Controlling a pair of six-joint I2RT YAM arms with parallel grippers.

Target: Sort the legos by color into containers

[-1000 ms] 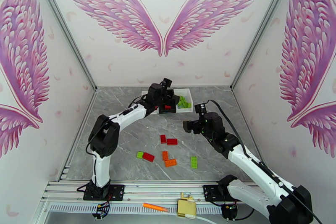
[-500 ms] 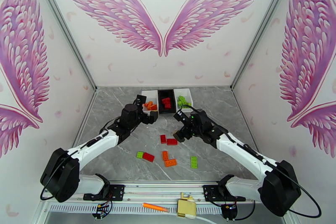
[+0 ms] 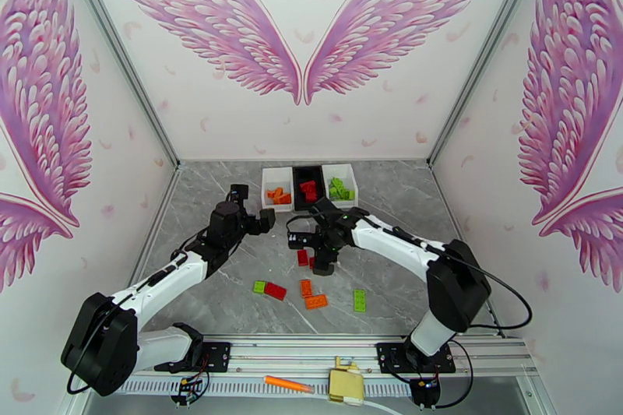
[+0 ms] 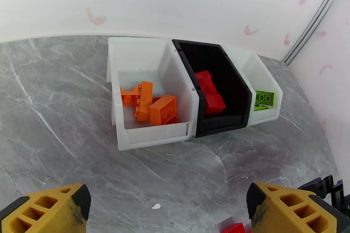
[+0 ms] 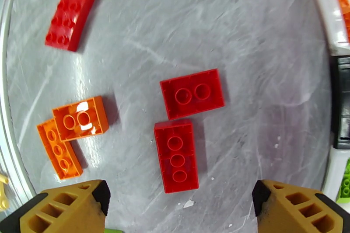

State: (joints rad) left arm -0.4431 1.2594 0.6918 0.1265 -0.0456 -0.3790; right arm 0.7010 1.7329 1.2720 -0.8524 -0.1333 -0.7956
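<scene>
Nearest, on the rail before the arm bases, an orange marker pen point(image 3: 288, 384) lies left-to-right. Beyond it on the grey table point(image 3: 389, 307), a long green brick point(image 3: 360, 300) points near-to-far. Two loose orange bricks point(image 3: 315, 301) meet in an L, and a red brick point(image 3: 274, 291) lies aslant beside a small green brick point(image 3: 258, 286).

Farther in, the right gripper point(image 3: 311, 251) hangs over a pair of red bricks, fingers spread and empty. The arm partly covers that pair from above, but the right wrist camera shows it plainly. One long red brick point(image 5: 176, 155) has its axis running away from the camera, and a shorter red brick point(image 5: 191, 93) lies crosswise just beyond it.

The left gripper point(image 3: 253, 206) is also spread wide, holding nothing.

At the far wall three bins stand side by side, long axes near-to-far. The left white bin point(image 4: 148, 135) holds orange pieces point(image 4: 162, 109), one tipped on its side. The black bin point(image 4: 221, 122) holds red pieces point(image 4: 210, 92), and the right white bin point(image 4: 262, 116) green pieces point(image 4: 264, 98).
</scene>
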